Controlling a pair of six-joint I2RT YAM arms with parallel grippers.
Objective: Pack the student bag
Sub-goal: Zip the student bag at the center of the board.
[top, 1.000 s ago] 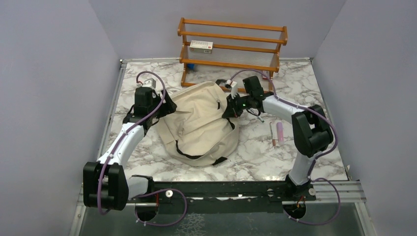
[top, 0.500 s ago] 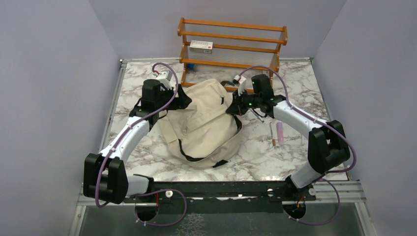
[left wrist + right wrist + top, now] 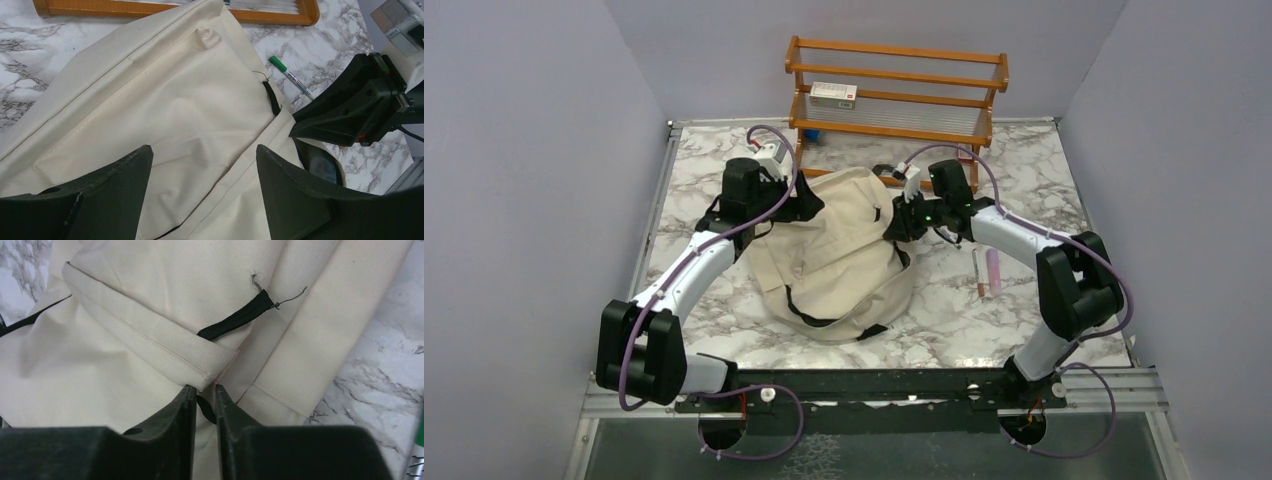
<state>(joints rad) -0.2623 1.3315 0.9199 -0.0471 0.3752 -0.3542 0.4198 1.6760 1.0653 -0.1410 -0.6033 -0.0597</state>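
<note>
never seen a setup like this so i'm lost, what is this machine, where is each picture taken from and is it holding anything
These are two robot arms bolted to a marble table. One picture looks down from above; the other two come from cameras on each wrist, showing that arm's own dark fingers. A cream student bag lies in the middle, with a wooden rack behind it and a pen and a pink stick beside it. The left gripper stands open above the bag, holding nothing. The right gripper has its jaws nearly together at a folded edge of the bag; whether it grips is unclear.
</note>
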